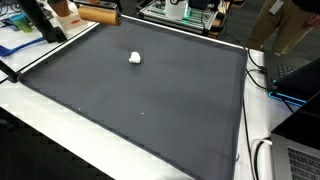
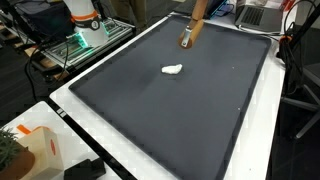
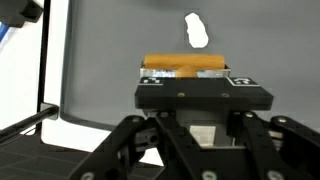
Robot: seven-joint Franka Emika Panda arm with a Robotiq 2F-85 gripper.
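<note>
The gripper (image 3: pixel 195 80) has its fingers clamped narrow on a tan cylinder (image 3: pixel 185 65) over the mat (image 3: pixel 100 70), with a white lump (image 3: pixel 196 32) at twelve o'clock in the wrist view.

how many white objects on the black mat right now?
1. The white lump lies on the mat, ahead of the gripper, which holds an orange cylinder. None looks hidden.

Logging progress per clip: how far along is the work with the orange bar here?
Done: the gripper is shut on the orange bar, so the grasp is made. In hand: it holds the bar near a corner of the dark mat. Left: the bar is not yet released; the white lump lies apart, mid-mat.
</note>
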